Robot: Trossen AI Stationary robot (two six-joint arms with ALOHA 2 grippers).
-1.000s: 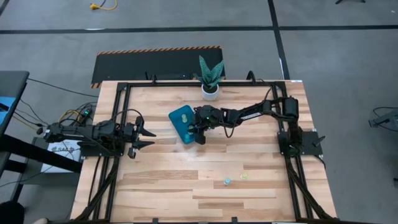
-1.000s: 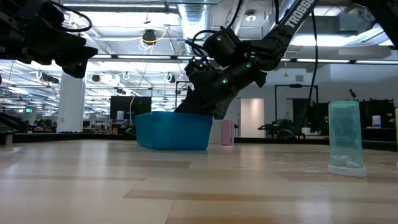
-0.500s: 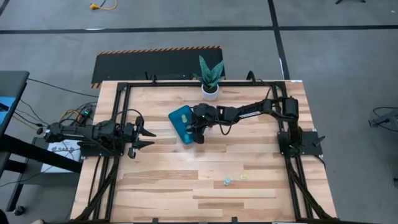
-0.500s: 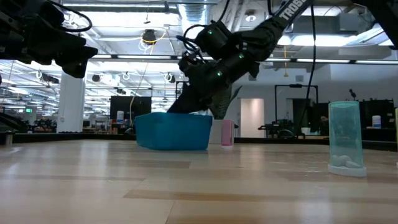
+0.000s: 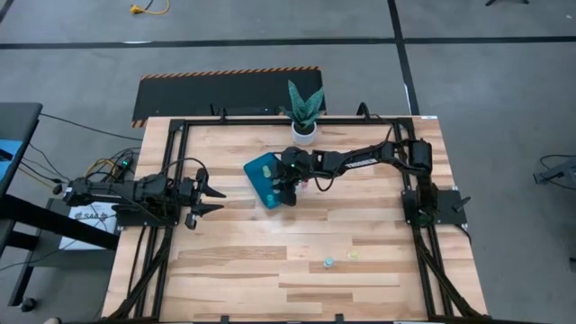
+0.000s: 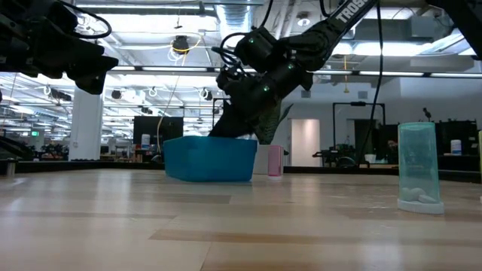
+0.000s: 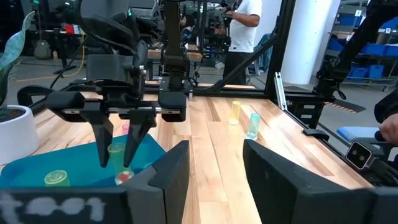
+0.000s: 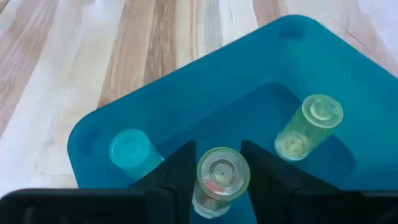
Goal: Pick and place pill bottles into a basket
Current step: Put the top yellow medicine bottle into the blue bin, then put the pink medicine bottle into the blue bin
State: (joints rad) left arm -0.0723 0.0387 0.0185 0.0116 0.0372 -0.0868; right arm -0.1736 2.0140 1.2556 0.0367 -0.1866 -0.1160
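Observation:
The teal-blue basket [image 5: 264,177] sits on the table's far middle. In it stand a teal bottle [image 8: 130,150] and a yellow-green bottle [image 8: 309,126]. My right gripper [image 5: 288,191] points down over the basket's near end, opening around a third, clear yellow-green bottle [image 8: 219,178]; this also shows in the left wrist view [image 7: 117,154]. A pink bottle [image 6: 275,160] stands on the table just right of the basket. A teal bottle [image 5: 329,262] and a yellow bottle [image 5: 352,256] stand near the table's front. My left gripper [image 5: 214,193] waits open and empty at the table's left. My right gripper is letting go of the clear yellow-green bottle between its two fingers [image 7: 133,138]. The fingers come from above, pointing down. The bottle is upright between them, inside the basket's rim; whether its base touches the basket floor I cannot tell.
A white pot with a green plant [image 5: 304,130] stands at the far edge behind the basket. Black frame rails [image 5: 171,207] run along the table's sides. Bare wood lies between the basket and the two front bottles. A person [image 7: 242,31] stands in the room beyond.
My right gripper has barely moved and stays over the basket, now opening to let go of the bottle.

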